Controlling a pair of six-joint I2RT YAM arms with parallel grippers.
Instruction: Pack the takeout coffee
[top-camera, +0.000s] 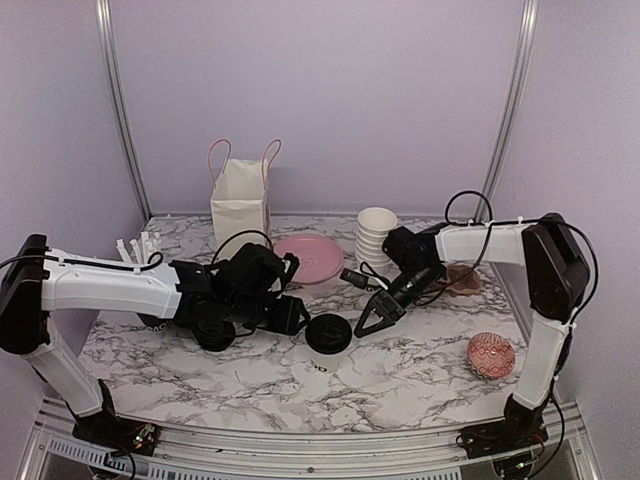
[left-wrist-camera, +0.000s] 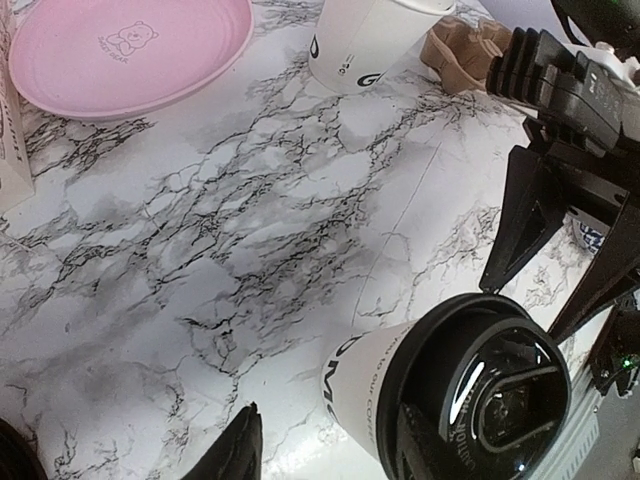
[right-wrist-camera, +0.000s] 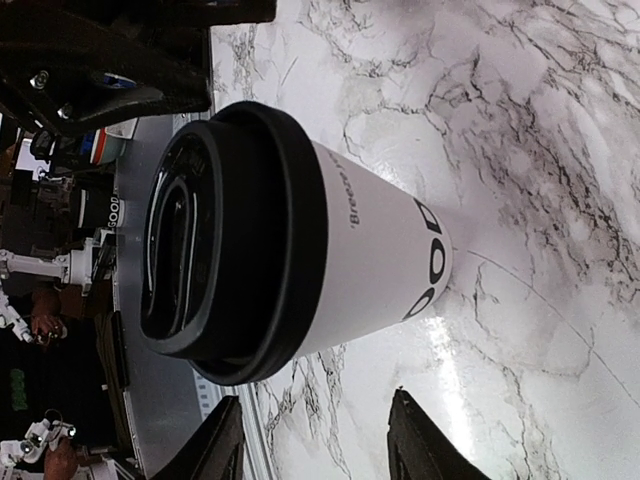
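A lidded takeout coffee cup (top-camera: 328, 340) stands upright near the middle of the marble table (top-camera: 420, 375), between the two arms. The right gripper (top-camera: 370, 322) points at it from just beside. Its fingers are spread with nothing between them, and the cup sits ahead of the tips, not yet enclosed. The left gripper (top-camera: 290, 315) hovers close on the cup's other side. Only one of its fingers (left-wrist-camera: 240, 450) shows clearly, but it is partly open, not clenched. The white paper bag (top-camera: 240, 200) with pink handles stands at the back, well apart. The step in hand looks like the approach to a grasp. Next, the right fingers would need to move around the cup's body below the lid and close before lifting it toward the bag.
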